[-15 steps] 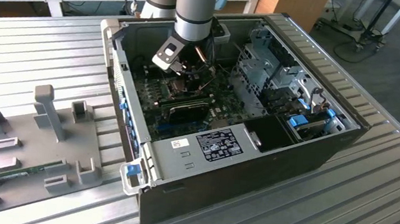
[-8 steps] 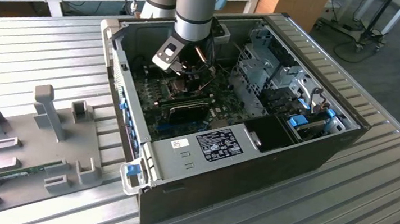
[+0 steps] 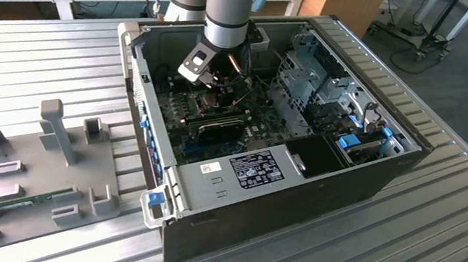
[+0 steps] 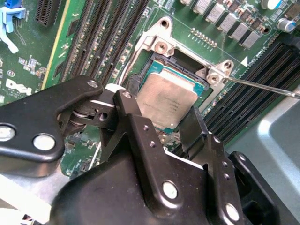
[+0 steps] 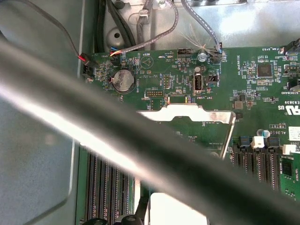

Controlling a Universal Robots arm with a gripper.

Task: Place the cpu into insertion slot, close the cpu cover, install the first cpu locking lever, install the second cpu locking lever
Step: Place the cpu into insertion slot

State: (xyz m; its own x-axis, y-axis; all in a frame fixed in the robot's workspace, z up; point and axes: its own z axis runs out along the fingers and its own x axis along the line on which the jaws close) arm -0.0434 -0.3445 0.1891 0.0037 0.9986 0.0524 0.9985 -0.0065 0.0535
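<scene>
Cpu [image 4: 168, 96]: clamped at two opposite edges between black fingers [image 4: 125, 105] of gripper [image 4: 159, 110], held directly over dark centre of insertion slot [image 4: 161, 61]. Beside slot in the second wrist view: long black memory slots [image 4: 101, 42] on one side, thin locking lever [image 4: 262, 86] angled away from socket corner on the other. In the exterior view, from the exterior view's left to right: grey fixture plate [image 3: 44, 169] on slatted worktop [image 3: 432, 246], then open computer case [image 3: 313, 213], gripper positioned low inside over green motherboard [image 3: 170, 107]. In the first wrist view: shiny cpu cover [image 5: 197, 114], apparently swung up clear of slot.
</scene>
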